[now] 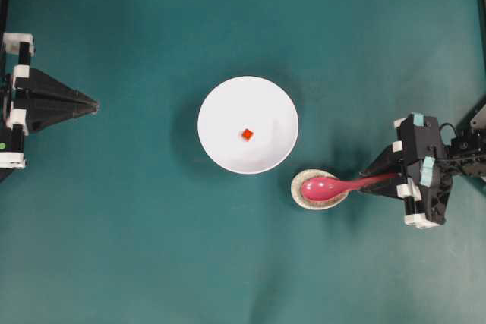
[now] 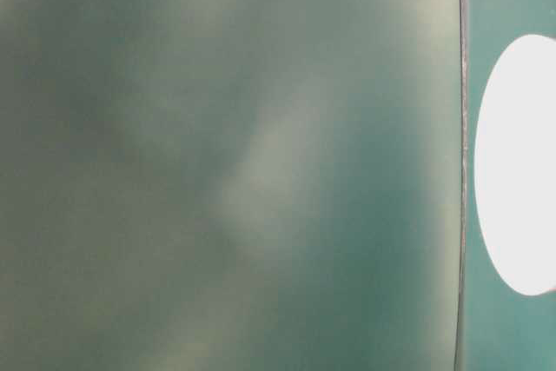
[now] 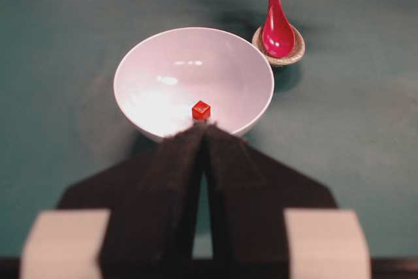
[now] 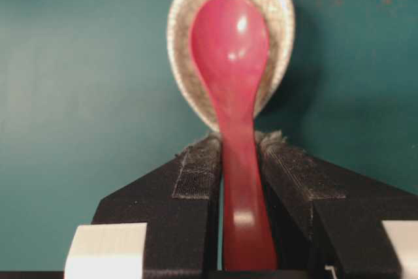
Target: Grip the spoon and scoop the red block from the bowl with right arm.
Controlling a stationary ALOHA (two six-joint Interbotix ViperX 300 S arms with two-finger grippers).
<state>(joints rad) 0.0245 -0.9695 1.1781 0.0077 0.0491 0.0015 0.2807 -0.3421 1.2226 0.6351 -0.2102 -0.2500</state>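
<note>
The white bowl (image 1: 220, 108) (image 3: 163, 73) stands mid-table with the small red block (image 1: 247, 134) (image 3: 200, 110) inside it, near its centre. The pink spoon (image 1: 326, 187) (image 4: 230, 50) (image 3: 277, 31) lies to the bowl's lower right, its scoop over a small speckled dish (image 1: 313, 206) (image 4: 183, 37). My right gripper (image 1: 370, 180) (image 4: 238, 140) is shut on the spoon's handle, a pad pressed against each side. Far to the left my left gripper (image 1: 96, 104) (image 3: 204, 129) is shut and holds nothing, its tips pointing at the bowl.
The speckled dish (image 3: 297, 53) sits almost against the bowl's rim. Green cloth covers the table (image 1: 137, 248). The table-level view is blurred, with only a white oval (image 2: 521, 162) at its right edge.
</note>
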